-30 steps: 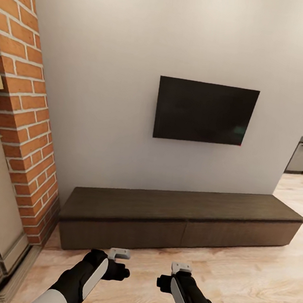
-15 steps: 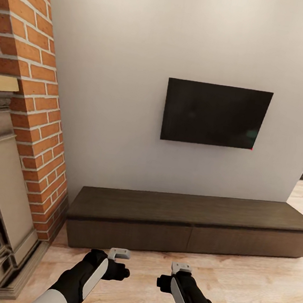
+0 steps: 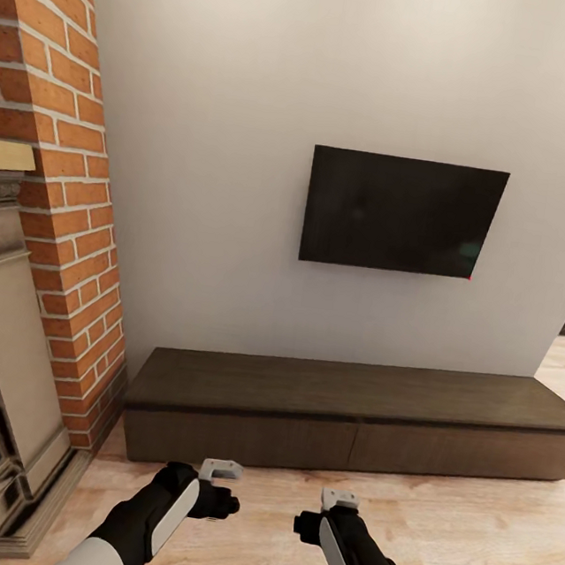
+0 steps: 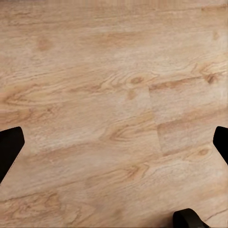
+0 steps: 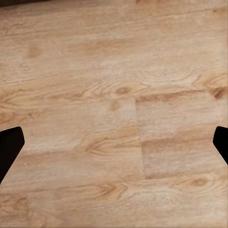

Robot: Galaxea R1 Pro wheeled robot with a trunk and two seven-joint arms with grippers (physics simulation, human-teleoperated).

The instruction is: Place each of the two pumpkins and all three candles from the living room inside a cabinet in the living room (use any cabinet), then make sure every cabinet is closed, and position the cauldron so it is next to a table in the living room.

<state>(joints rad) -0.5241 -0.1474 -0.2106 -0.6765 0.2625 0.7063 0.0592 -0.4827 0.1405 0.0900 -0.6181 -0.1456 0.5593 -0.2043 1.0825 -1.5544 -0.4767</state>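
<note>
Even, soft light fills the room, bright and without a visible source. The pale grey plaster wall (image 3: 213, 131) grades gently darker toward its lower part. A thin, faint shadow lies along the foot of the long low dark-brown wood cabinet (image 3: 346, 407) on the light wood plank floor (image 3: 463, 538). The black flat wall-mounted screen (image 3: 403, 214) shows a faint greenish reflection near its lower right corner. The red brick chimney column (image 3: 58, 155) leans, bent by wide-angle distortion at the frame's left edge. Both wrist views are sharp, with slightly soft wood grain.
</note>
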